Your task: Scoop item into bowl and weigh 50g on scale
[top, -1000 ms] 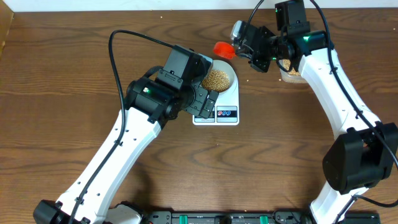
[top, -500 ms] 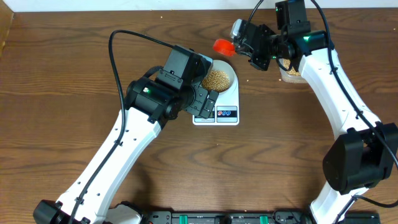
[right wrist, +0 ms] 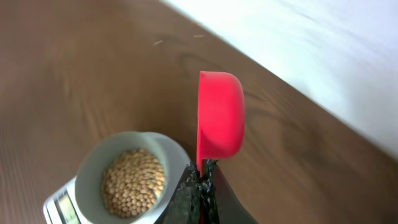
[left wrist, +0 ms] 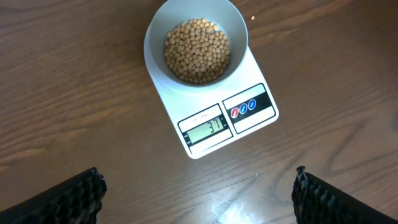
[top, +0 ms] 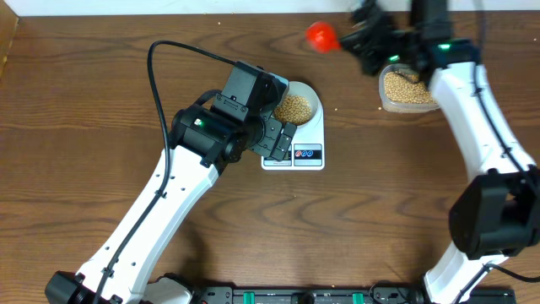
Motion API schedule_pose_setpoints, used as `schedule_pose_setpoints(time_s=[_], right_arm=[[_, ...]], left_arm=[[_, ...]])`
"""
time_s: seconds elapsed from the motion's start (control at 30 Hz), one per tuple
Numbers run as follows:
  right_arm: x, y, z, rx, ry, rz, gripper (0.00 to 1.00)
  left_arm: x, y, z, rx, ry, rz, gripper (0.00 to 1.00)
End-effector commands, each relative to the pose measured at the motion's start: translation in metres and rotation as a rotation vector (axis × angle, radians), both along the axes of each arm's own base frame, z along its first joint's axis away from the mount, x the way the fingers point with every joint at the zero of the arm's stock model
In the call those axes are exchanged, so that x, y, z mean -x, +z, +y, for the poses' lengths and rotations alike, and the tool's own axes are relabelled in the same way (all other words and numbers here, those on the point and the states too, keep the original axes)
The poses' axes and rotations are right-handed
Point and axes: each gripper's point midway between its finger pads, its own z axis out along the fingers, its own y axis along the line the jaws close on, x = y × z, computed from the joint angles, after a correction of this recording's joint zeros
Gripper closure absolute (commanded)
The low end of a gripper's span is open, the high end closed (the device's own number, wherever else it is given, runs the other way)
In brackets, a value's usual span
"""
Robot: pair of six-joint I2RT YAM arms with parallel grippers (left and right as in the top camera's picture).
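Red scoop (right wrist: 221,115) clamped by handle in right pincer (right wrist: 202,180), tipped on edge, likely empty. Bowl (left wrist: 152,46) of beans (left wrist: 196,51) on scale (left wrist: 168,106), left of that pincer. Left pincer (left wrist: 199,190) wide, hovering above scale, probably for display view.

The table (left wrist: 74,93) looks matt wood, the scale (left wrist: 214,107) and bowl (left wrist: 155,37) smooth white, the scoop (right wrist: 219,115) glossy plastic.

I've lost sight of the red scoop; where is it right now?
Overhead, the red scoop is near the table's far edge in the right claw, beyond the bowl and left of the bean tub.
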Motion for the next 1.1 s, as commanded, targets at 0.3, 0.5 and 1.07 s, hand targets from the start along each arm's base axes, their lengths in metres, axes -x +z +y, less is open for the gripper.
schedule_pose_setpoints(time_s=[0.3,0.5,1.07], right_arm=[[-0.005,-0.007,-0.172,-0.39,-0.584,0.452,0.99],[0.016,-0.031,-0.214,-0.272,-0.67,0.49,0.99],[0.03,-0.081,-0.226,0.089,-0.719,0.517,0.99]], left_arm=[[0.001,-0.007,0.001,-0.013,-0.008,0.016,0.02],[0.001,-0.007,0.001,-0.013,-0.008,0.016,0.02],[0.001,-0.007,0.001,-0.013,-0.008,0.016,0.02]])
